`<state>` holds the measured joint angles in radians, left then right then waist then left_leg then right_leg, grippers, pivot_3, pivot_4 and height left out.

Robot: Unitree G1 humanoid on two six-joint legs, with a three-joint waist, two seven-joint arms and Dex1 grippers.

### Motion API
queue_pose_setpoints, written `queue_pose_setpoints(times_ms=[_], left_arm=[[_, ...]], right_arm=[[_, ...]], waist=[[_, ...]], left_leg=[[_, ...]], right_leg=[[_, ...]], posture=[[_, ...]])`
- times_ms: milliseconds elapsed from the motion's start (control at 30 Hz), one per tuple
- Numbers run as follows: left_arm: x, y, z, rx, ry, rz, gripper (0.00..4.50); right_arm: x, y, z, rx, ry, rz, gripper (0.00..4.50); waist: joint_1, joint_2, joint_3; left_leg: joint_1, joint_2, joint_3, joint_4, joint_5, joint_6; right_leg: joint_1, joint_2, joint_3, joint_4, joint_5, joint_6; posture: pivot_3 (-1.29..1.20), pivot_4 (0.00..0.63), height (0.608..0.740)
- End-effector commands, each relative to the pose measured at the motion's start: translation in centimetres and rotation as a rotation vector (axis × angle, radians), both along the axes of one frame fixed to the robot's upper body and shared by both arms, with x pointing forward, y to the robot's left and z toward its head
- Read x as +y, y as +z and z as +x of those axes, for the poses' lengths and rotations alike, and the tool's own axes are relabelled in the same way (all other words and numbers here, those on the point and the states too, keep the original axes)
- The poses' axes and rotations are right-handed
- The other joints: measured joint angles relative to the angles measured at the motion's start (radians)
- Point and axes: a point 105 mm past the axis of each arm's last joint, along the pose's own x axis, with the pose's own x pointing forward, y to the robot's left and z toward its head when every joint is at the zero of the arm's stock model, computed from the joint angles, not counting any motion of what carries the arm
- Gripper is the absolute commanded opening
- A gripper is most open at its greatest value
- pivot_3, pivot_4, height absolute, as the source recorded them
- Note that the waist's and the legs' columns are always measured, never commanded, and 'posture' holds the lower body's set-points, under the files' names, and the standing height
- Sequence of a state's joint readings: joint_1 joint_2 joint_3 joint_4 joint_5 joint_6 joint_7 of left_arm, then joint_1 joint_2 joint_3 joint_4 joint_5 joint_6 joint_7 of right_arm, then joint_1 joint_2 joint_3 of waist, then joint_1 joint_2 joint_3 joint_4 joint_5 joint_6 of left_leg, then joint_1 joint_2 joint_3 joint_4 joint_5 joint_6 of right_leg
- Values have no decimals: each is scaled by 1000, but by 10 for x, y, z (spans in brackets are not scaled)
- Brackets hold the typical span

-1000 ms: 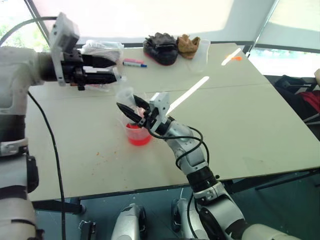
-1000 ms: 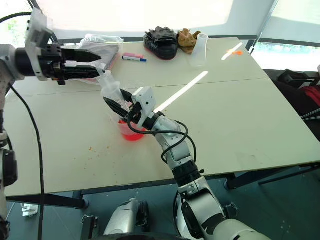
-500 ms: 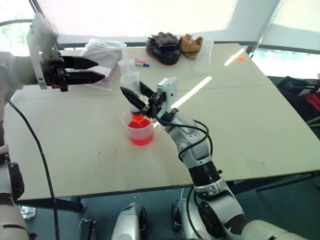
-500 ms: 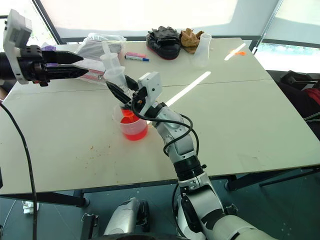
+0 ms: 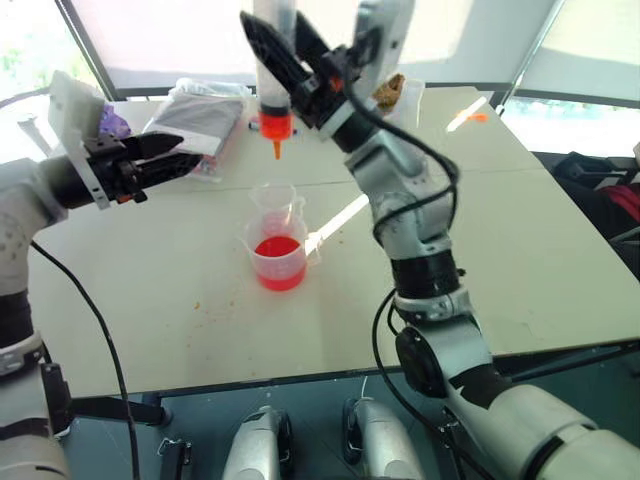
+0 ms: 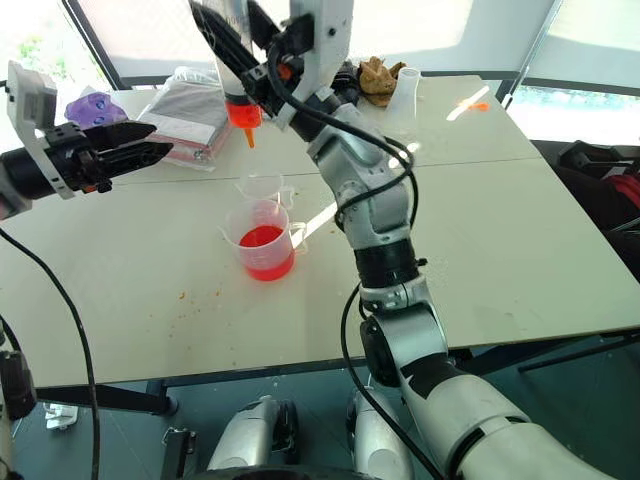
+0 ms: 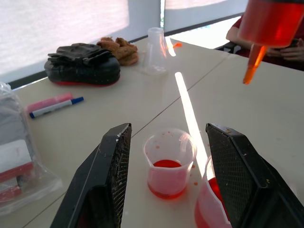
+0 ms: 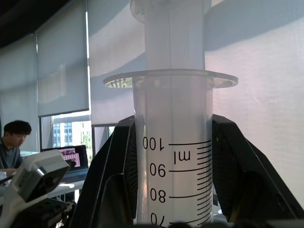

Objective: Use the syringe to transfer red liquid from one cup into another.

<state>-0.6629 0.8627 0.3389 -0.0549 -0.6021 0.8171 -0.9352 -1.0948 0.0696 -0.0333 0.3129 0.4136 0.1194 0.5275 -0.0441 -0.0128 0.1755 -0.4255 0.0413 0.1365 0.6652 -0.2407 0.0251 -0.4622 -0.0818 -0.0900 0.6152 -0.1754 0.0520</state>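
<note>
- Now the syringe (image 5: 274,70) hangs upright well above the table (image 5: 500,230), orange tip down, its lower barrel filled with red liquid (image 7: 270,21).
- The right gripper (image 5: 290,50) is clamped on the syringe's barrel, one black finger on each side.
- Below it stand the two cups, just beside each other: the larger, wider cup (image 5: 278,256) holding red liquid, and the smaller cup (image 5: 275,203) behind it with a little red at its bottom.
- The left gripper (image 5: 185,160) hovers off to the side, fingers spread, holding nothing.
- Farther back lie a plastic bag (image 5: 200,115), markers (image 7: 54,105) and gloves (image 7: 83,59).
</note>
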Motion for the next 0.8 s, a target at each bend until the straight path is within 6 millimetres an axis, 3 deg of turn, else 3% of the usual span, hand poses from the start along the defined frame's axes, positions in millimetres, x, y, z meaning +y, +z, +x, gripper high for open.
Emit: queue_pose_setpoints(times_ms=[33, 300, 467, 633, 800], left_arm=[[6, 15, -4, -90, 37, -18, 2585], [14, 19, -3, -125, 76, -24, 2585], [13, 35, 13, -211, 85, -14, 2585], [-5, 66, 42, -321, 29, 3, 2585], [-38, 86, 63, -377, -69, 22, 2585]], right_arm=[[13, -11, 16, -15, -3, -20, 1476], [28, -44, 44, 30, -53, -105, 1476], [29, -55, 48, 49, -53, -129, 1476], [31, -66, 50, 68, -62, -155, 1476], [34, -72, 50, 79, -70, -170, 1476]], waist=[[0, 0, 0], [-1, 0, 0], [2, 0, 0], [5, 0, 0], [0, 0, 0]], left_leg=[[0, 0, 0, 0, 0, 0], [-2, 0, 1, 0, 2, -4], [-2, 0, 0, 0, 2, -4], [-2, 0, 0, 0, 2, -5], [-2, 0, 1, -1, 3, -5]], right_leg=[[0, 0, 0, 0, 0, 0], [-1, 0, 0, -1, 0, 0], [-1, -1, 0, -1, 0, 0], [0, -1, -1, -1, 0, 0], [-1, -1, -1, -1, 0, 1]], posture=[[0, 150, 740], [0, 150, 740], [0, 150, 740], [0, 150, 740], [0, 150, 740]])
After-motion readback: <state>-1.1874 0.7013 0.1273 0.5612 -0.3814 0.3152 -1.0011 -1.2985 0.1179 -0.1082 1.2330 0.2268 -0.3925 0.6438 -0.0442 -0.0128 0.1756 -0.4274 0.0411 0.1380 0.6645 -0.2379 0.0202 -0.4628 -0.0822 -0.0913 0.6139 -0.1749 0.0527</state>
